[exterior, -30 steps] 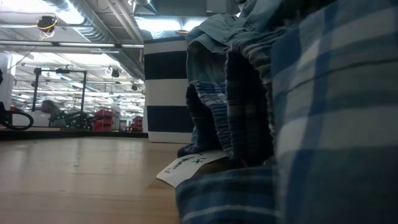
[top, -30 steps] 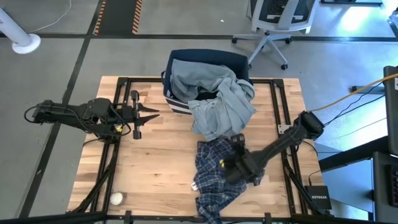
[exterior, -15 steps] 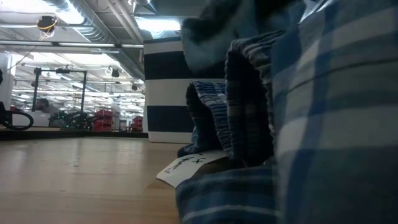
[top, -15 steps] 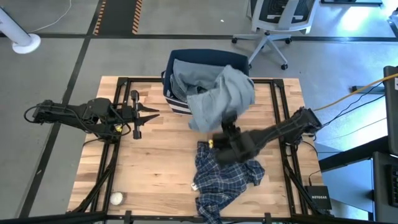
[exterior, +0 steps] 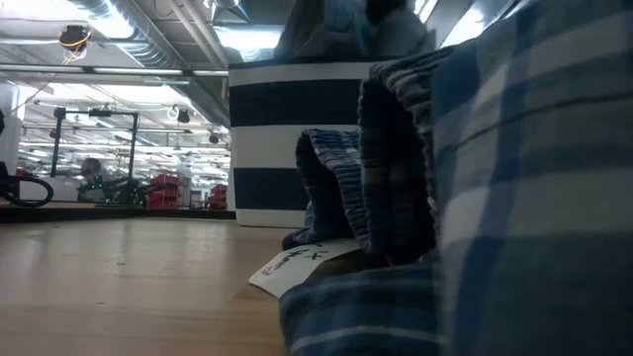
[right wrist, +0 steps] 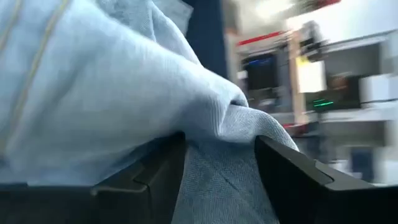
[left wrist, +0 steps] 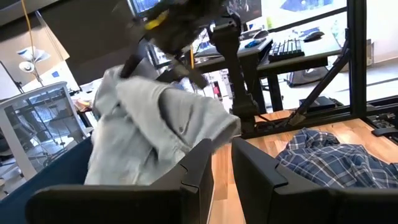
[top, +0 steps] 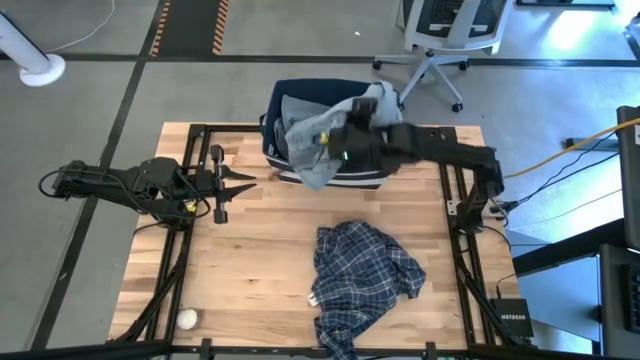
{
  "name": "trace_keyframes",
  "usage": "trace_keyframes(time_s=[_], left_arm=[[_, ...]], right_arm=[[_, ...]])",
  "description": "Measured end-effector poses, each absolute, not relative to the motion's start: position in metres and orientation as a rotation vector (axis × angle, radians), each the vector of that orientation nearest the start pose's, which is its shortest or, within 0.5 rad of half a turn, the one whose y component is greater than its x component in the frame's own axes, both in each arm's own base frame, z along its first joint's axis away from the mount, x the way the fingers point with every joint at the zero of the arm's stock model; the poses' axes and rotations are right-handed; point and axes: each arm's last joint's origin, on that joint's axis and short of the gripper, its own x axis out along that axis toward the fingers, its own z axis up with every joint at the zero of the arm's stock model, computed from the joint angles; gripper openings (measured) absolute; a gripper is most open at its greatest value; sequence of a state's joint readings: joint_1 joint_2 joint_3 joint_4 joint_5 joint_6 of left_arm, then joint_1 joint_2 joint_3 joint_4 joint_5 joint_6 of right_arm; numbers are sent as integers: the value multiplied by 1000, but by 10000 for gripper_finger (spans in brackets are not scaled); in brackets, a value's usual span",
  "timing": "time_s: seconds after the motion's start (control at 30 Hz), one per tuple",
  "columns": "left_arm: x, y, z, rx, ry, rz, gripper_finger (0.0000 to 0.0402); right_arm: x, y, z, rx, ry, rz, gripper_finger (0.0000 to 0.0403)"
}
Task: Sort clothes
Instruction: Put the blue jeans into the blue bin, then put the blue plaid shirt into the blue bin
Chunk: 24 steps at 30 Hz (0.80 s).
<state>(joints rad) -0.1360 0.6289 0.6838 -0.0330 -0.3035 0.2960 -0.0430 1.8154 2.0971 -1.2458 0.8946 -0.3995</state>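
Denim garment was pinched in right gripper fingers above bin; release should wait until centred. Left gripper idled beside it, fingers parted, empty.

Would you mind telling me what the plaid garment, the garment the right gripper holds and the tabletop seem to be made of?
Plaid garment: soft woven cloth, matte, crumpled. Grey-blue garment, held by the right gripper: denim-like fabric, visible seams. Tabletop: pale wood strips, probably butcher-block, smooth.

Right gripper: two dark fingers pinching a fold of light blue garment between them. Garment is bunching over and around the fingers. Navy bin edge is showing just behind the garment. Room beyond is lying blurred.
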Motion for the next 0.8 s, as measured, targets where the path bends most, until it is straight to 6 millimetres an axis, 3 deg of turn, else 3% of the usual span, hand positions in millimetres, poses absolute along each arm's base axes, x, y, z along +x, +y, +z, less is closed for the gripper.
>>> trace_keyframes(time_s=[0.2, 0.37, 0.47, 0.63, 0.8], left_arm=[[143, -11, 334, 300, 8, 169, 59], [143, -11, 333, 321, 15, 168, 59], [143, -11, 333, 322, 15, 168, 59], [143, -11, 334, 320, 12, 168, 59], [143, -11, 334, 318, 12, 169, 59]], right_arm=[[359, -91, 393, -511, 1131, -605, 215], [353, -89, 407, -490, 1073, -595, 215], [345, -67, 427, -501, 1016, -555, 215], [332, -6, 459, -487, 877, -433, 215], [322, 68, 464, -473, 793, -177, 215]])
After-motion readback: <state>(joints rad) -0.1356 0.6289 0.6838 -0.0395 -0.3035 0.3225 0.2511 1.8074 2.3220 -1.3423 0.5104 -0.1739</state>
